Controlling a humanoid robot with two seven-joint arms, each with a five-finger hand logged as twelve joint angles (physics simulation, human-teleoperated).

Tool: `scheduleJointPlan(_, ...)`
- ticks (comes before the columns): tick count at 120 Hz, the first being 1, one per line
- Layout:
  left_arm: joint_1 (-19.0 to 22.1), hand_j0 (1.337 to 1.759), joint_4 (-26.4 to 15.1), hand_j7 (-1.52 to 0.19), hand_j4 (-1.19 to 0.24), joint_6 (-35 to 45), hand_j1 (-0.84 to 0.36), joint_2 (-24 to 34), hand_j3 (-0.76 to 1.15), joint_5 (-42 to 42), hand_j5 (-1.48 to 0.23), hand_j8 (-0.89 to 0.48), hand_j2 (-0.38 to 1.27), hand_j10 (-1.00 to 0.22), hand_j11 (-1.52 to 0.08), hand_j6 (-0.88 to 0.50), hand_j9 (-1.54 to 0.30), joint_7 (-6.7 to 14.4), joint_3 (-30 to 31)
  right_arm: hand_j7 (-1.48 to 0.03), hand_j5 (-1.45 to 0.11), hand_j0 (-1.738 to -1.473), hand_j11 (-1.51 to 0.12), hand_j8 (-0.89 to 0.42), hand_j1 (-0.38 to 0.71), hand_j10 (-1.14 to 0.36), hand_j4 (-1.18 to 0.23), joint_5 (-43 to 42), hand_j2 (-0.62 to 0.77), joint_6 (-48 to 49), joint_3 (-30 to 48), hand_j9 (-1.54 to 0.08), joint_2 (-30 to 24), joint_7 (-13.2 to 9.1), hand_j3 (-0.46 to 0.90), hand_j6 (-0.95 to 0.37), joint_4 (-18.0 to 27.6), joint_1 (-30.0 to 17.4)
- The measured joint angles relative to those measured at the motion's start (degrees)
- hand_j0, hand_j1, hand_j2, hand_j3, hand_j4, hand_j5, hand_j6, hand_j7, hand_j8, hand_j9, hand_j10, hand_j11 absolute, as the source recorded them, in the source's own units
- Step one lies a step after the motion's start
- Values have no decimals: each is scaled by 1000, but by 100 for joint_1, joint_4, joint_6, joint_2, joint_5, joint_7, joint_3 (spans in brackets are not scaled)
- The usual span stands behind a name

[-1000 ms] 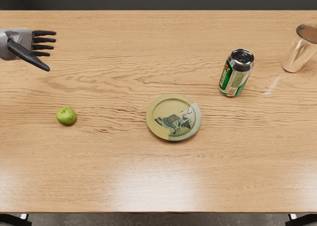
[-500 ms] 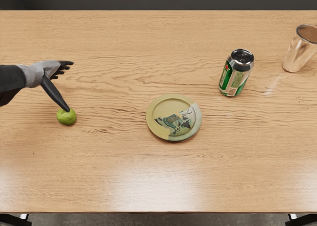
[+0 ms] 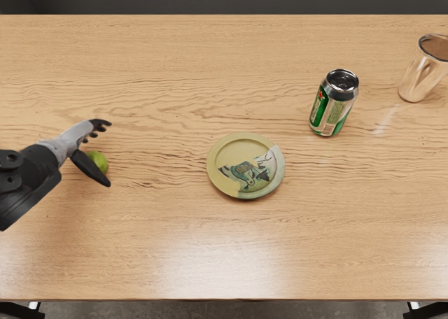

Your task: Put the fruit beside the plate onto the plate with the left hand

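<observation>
1. Head view: my left hand (image 3: 85, 145) has dropped from far-left onto the fruit (image 3: 100, 161). Fingers wide, thumb across its near side, no grip yet.
2. Fruit unmoved, well left of the plate (image 3: 234, 151). Closing looks next.

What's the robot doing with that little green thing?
The robot's left hand is at a small green fruit on the table, left of the plate. Its fingers are spread over the fruit, thumb in front, not closed on it. The fruit is not yet on the plate. A green can and a metal cup stand far right, untouched.
</observation>
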Motion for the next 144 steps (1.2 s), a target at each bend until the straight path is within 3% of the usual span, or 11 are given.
scheduleJointPlan(20,123,1658,4,-381,-294,21,-1,13,0,178,-381,-294,60,-294,-381,-294,-381,-1,17,-26,-26,-1658,-26,-20,-324,-20,-20,0,-4,0,0,-26,0,0,0,-20,0,0)
scheduleJointPlan(78,235,1658,12,-654,-504,27,-251,115,0,278,-655,-477,106,-504,-654,-504,-654,-1,27,-26,-26,-1658,-26,-20,-324,-20,-20,0,-4,0,0,-26,0,0,0,-20,-1,-1)
scheduleJointPlan(92,240,1656,12,-746,-569,25,-272,113,0,288,-741,-433,147,-565,-749,-519,-749,1,28,-26,-26,-1658,-26,-20,-324,-20,-20,0,-4,0,0,-26,0,0,0,-20,0,0)
scheduleJointPlan(97,288,1654,13,-777,-599,26,-256,112,0,319,-758,-403,62,-582,-793,-504,-791,-5,22,-26,-26,-1658,-26,-20,-324,-20,-20,0,-4,0,0,-26,0,0,0,-20,0,0)
scheduleJointPlan(108,293,1651,14,-835,-635,24,-239,112,0,318,-807,-398,40,-597,-858,-493,-854,-5,15,-26,-26,-1658,-26,-20,-324,-20,-20,0,-4,0,0,-26,0,0,0,-20,1,-1)
scheduleJointPlan(144,138,1653,11,-893,-661,19,-266,38,0,280,-894,-422,260,-632,-899,-522,-904,-2,-44,-26,-26,-1658,-26,-20,-324,-20,-20,0,-4,0,0,-26,0,0,0,-20,1,0)
